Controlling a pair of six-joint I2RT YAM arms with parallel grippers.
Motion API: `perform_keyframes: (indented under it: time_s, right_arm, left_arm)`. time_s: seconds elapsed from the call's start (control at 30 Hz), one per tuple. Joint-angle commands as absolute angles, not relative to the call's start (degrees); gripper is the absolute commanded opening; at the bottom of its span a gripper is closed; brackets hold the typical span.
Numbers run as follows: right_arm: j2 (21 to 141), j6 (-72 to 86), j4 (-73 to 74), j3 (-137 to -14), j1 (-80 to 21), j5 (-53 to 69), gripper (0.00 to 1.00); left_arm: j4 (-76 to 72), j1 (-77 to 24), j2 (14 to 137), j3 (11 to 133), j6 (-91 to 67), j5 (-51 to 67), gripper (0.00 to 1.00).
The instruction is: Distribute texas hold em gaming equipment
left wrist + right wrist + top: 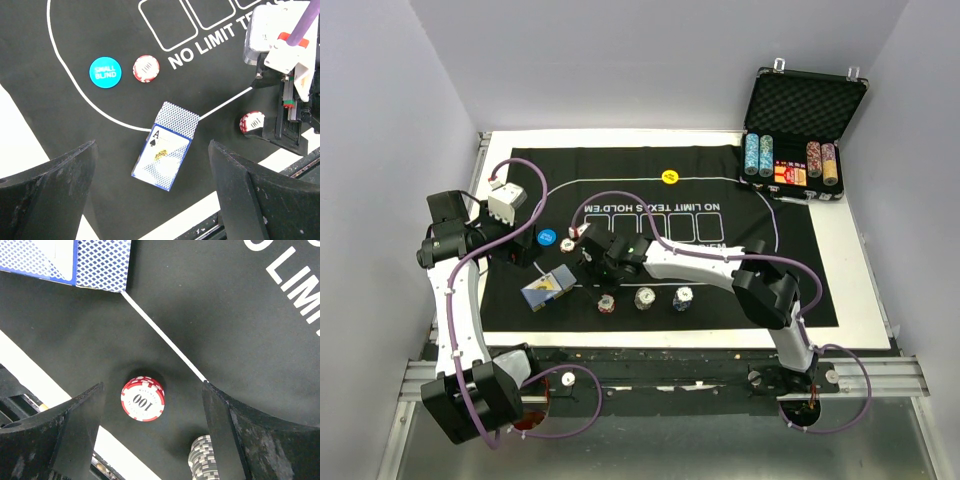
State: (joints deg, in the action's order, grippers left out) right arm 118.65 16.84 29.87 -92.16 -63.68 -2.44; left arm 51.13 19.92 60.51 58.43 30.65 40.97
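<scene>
Gaping right pincer (152,390), ridged round chip (143,399)

Lilac walls (620,60) — white table (852,270) (metal rail (900,375) in front) — evenly lit.

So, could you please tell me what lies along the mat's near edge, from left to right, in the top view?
First the deck box → red chip stack → grey chip stack → third chip stack.
</scene>
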Motion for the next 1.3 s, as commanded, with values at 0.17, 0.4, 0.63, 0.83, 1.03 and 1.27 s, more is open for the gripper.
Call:
perform_keyframes:
  time_s: [0.17,0.4,0.63,0.83,1.03,1.27]
  right_arm:
    - [121.46,17.31,31.02,-90.88,-65.04,-0.44,0.83]
    - [121.73,17.32,30.85,-89.65,-65.83,-0.44,0.82]
    - [122.08,17.31,31.03,-89.39,-66.18,-0.44,0.76]
    - [122.52,17.49,31.11,-88.86,-66.27,-0.44,0.67]
    - [122.17,17.31,31.55,-88.07,-66.27,0.79,0.64]
    - [121.2,18.02,31.2,-87.71,-66.36,0.44,0.44]
  left_arm:
    - [51.59,20.48,59.5,57.74,31.73,41.66,0.99]
    - [51.77,20.48,59.68,57.74,32.08,41.4,0.99]
    - [51.68,20.48,59.68,57.83,31.99,41.4,0.99]
    - [51.59,20.48,59.33,57.74,32.17,41.04,0.99]
    - [51.59,20.48,59.41,57.83,32.17,41.13,0.99]
    - [51.68,20.48,59.33,57.83,31.91,41.31,0.99]
